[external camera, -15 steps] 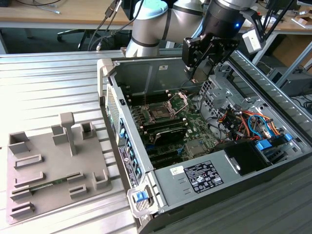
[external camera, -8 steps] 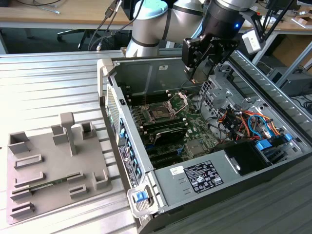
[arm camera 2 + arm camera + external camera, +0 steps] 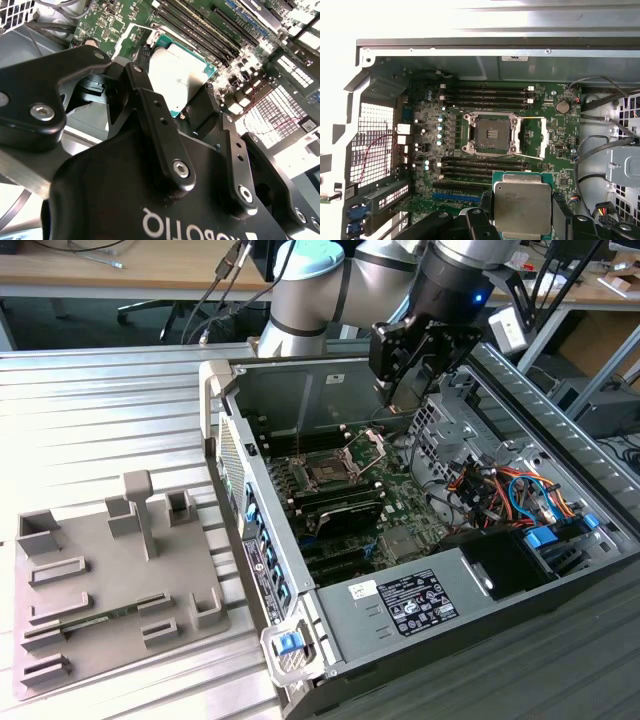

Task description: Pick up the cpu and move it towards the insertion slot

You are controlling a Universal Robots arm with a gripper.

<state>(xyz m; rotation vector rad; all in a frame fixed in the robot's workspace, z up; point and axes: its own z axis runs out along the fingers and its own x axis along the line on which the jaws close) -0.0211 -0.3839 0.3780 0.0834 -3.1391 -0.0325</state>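
I am working in a robotics lab; an open grey metal computer case (image 3: 420, 540) is lying on a ribbed aluminium table (image 3: 100, 420); wooden desks (image 3: 120, 270) are standing behind.
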